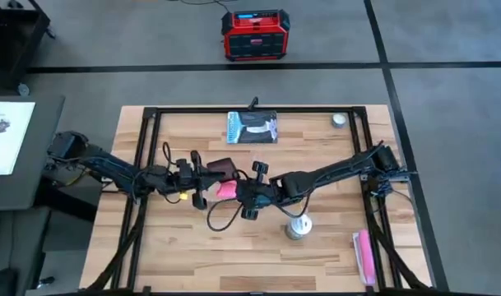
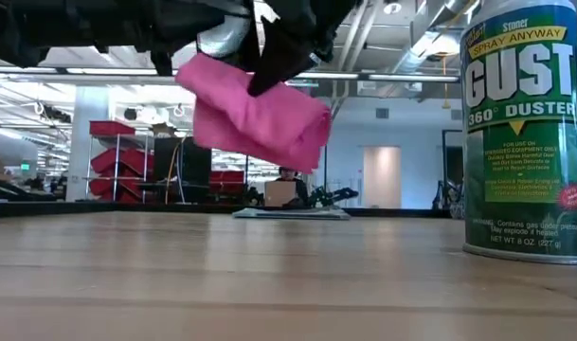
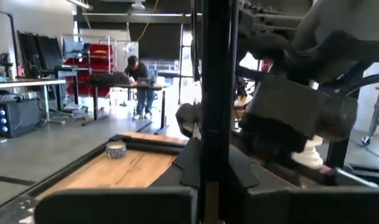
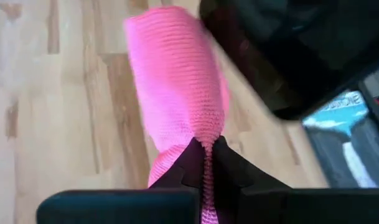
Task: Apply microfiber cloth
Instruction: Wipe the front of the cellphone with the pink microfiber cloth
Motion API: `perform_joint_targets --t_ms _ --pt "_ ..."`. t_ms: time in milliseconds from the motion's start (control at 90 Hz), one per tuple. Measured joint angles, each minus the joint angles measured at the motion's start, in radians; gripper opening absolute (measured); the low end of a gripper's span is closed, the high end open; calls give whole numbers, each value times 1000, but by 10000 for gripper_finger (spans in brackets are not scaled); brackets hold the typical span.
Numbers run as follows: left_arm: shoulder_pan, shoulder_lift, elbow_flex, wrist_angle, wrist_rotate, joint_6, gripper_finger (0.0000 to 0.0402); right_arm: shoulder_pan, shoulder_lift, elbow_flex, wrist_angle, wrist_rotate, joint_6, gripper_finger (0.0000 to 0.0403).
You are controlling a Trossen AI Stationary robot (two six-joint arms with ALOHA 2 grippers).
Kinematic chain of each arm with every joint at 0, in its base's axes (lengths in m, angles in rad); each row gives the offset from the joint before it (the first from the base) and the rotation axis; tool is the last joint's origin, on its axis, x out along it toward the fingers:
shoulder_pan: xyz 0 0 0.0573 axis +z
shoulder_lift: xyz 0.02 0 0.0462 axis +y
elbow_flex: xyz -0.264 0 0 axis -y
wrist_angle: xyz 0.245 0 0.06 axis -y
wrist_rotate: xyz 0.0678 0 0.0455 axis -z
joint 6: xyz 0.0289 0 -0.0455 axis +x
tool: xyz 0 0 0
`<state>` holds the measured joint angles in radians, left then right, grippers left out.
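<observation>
The microfiber cloth (image 1: 226,189) is a pink bunch near the table's middle, hanging clear of the wood in the low view (image 2: 260,114). My right gripper (image 1: 243,196) is shut on it, reaching in from the right. Just left of it, my left gripper (image 1: 207,177) is shut on a dark phone (image 1: 221,168). The phone shows edge-on as a dark upright bar in the left wrist view (image 3: 215,93). In the right wrist view it is a black slab (image 4: 289,50) beyond the cloth (image 4: 177,87). My left gripper pinches the phone between its two fingers, which press on its two broad faces. The fingers come level from the table's left. The phone is held off the table and stands on edge. My right gripper pinches a bunched fold of the cloth (image 4: 205,148) between its two fingertips, several layers together. The fingers slant in from the table's right. The rest of the cloth reaches out past the fingertips, folded over and slack, clear of the table.
A green duster spray can (image 1: 299,226) stands close to the near right of the grippers, large in the low view (image 2: 525,133). A flat printed package (image 1: 252,127) and a small round tin (image 1: 339,120) lie at the far edge. A narrow pink oblong (image 1: 364,255) lies near right.
</observation>
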<state>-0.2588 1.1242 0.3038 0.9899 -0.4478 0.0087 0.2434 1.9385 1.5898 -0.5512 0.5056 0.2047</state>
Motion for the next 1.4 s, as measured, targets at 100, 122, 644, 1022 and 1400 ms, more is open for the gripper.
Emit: perform_joint_targets --t_ms 100,122,644,1022,1400 --pt "0 -46 0 -51 -4 0 2 12 0 0 -24 -1 8 0" --pt "0 -53 0 -62 -3 0 2 14 0 0 -27 0 9 0" --pt "24 -88 -1 -150 -11 -10 2 79 14 -92 233 -394 154 0" --pt "25 -88 -2 -176 -13 -20 2 52 142 -95 214 -559 219 0" --pt "25 -87 -2 -210 -11 -31 2 -39 217 -91 352 -502 143 30"
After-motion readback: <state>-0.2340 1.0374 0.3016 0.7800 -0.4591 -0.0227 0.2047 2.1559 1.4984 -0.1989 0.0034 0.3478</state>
